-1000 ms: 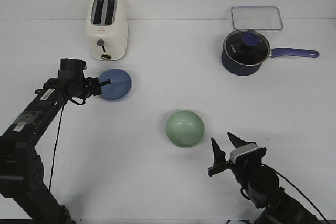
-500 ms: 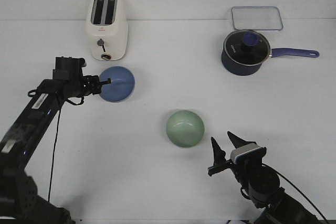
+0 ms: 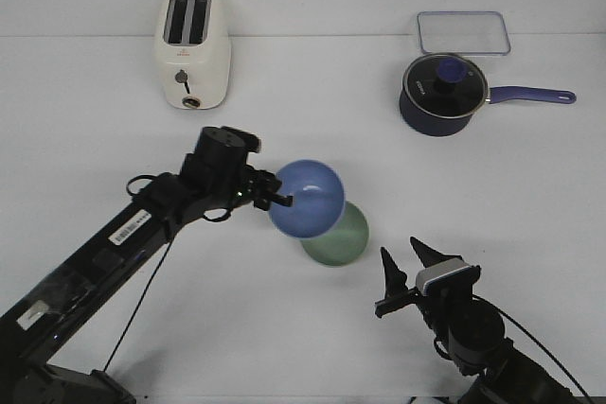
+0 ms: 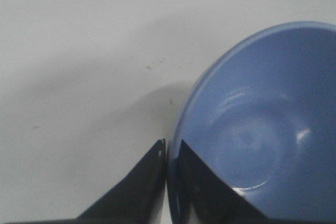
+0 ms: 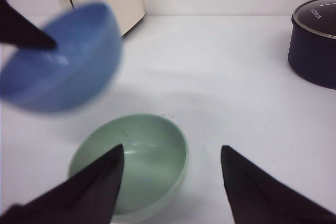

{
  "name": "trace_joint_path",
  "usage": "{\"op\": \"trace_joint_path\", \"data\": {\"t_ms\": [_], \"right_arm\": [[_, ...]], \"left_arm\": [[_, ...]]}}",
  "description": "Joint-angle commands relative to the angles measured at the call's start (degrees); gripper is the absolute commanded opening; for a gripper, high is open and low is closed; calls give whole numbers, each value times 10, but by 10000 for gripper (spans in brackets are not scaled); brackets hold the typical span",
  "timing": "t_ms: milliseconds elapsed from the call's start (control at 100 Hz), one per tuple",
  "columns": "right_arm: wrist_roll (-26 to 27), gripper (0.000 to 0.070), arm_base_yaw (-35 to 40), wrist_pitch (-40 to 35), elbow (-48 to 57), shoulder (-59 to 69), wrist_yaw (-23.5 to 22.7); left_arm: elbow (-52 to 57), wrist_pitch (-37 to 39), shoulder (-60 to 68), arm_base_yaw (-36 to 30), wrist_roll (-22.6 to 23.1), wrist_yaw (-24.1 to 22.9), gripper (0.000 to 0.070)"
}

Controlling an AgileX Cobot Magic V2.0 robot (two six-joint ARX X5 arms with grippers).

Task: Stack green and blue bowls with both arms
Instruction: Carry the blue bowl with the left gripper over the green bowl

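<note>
On the white table [image 3: 284, 347] you have two bowls: your left gripper [image 3: 282, 198] pinches the blue bowl [image 3: 309, 198] above the green bowl [image 3: 343, 241]; your right gripper [image 3: 405, 273] gapes, empty.

light: bright, even | shadows: soft, faint | blur: blue bowl [image 5: 58, 59] motion-smeared in right wrist view | front: sharp

Left end effector [image 3: 281, 198] carried blue bowl [image 3: 308, 198] from toaster [image 3: 192, 48], above green bowl [image 3: 343, 239]

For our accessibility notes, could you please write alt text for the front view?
The left gripper holds the blue bowl by its rim above the green bowl on the white table; the right gripper waits open nearby.
</note>
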Motion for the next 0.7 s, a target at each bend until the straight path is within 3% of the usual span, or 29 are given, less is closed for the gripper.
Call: {"op": "trace_joint_path", "data": {"t_ms": [0,270,310,390,430,560,690], "right_arm": [[3,374,5,6,5,1,0],[3,374,5,6,5,1,0],[3,374,5,6,5,1,0],[3,374,5,6,5,1,0],[3,375,5,6,5,1,0],[3,375,5,6,5,1,0],[3,376,5,6,5,1,0]], "left_arm": [[7,12,25,-18,-2,-9,9],[7,23,91,-52,-2,-17,32],[7,20,95,-52,-2,-17,96],[7,19,95,-52,-2,-17,304],[7,23,92,-53,-2,-17,376],[7,19,63,-42,2,-18,376],[7,-16,-18,-13,36,-42,376]]}}
